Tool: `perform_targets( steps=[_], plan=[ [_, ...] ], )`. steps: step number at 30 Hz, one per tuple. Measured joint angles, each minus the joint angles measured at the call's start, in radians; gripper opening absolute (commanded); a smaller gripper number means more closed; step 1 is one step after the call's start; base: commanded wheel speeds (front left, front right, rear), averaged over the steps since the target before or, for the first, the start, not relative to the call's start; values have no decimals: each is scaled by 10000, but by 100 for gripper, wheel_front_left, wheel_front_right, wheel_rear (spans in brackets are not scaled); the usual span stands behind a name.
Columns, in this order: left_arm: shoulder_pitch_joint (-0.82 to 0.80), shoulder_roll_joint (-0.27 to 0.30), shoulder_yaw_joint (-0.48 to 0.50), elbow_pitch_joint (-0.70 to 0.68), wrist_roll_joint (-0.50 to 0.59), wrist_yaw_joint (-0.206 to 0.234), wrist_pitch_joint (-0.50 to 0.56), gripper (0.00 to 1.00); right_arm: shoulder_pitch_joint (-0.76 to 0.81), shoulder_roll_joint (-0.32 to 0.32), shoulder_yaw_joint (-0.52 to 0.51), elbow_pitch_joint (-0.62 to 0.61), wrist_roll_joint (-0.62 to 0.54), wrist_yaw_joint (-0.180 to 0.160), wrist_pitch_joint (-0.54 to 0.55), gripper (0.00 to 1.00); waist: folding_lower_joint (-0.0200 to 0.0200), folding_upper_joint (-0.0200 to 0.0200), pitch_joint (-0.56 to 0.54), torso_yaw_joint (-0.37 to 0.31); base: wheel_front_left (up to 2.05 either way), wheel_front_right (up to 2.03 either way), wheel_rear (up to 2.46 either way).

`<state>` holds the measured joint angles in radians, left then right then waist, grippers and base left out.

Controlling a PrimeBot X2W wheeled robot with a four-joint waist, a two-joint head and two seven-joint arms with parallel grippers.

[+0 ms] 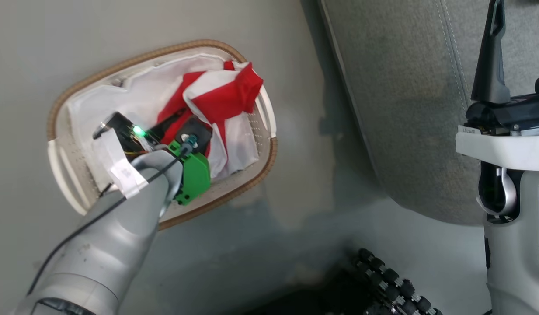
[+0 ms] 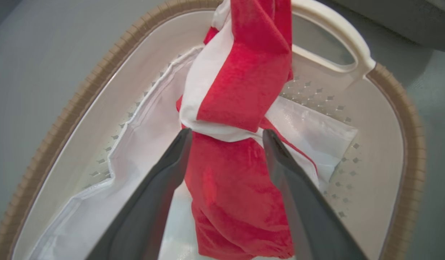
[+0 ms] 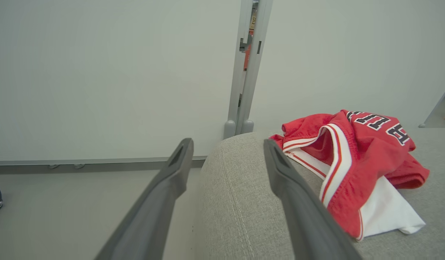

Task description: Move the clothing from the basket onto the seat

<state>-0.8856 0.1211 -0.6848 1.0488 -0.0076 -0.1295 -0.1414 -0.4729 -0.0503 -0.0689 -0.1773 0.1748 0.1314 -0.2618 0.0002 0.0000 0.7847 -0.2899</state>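
One red-and-white garment [image 2: 244,83] in the basket [image 2: 411,126] sits between the left gripper's [image 2: 226,133] spread fingers, awaiting the pinch; right gripper [image 3: 227,142] unclenched.

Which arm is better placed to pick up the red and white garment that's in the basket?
Left. The left gripper is open inside the cream perforated plastic basket, fingers either side of the red-and-white garment. The right gripper hangs open over the grey woven seat, away from the basket.

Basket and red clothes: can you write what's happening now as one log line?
left gripper: open, astride red garment in basket | right gripper: open, empty, by seat | second garment: lying on seat
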Motion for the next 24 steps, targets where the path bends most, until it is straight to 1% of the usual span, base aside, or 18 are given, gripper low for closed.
perform_targets(
  steps=[2,10,13,22,23,24],
  plan=[
    [-234,130,-88,219,98,0,10,100,-90,-4,33,-25,123,0,-2,100,0,0,244,-189,0,0,0],
    [-1000,341,-431,800,453,493,-69,100,-357,2,138,-111,552,0,-2,100,0,0,1127,-874,0,0,0],
    [-1203,345,-416,928,451,761,-190,100,-377,4,142,-96,637,0,-2,100,0,0,1331,-1073,0,0,0],
    [-1570,186,-157,1122,50,993,-686,100,-408,4,184,-35,738,0,-2,100,-1,0,1541,-1370,0,0,0],
    [-1594,173,-142,1131,8,1009,-736,98,-410,4,186,-23,738,0,0,100,-1,0,1539,-1372,0,0,0],
    [-1622,157,-115,1135,-15,1045,-796,66,-412,6,186,-8,738,0,-2,100,-1,0,1532,-1371,0,0,0]
  ],
)
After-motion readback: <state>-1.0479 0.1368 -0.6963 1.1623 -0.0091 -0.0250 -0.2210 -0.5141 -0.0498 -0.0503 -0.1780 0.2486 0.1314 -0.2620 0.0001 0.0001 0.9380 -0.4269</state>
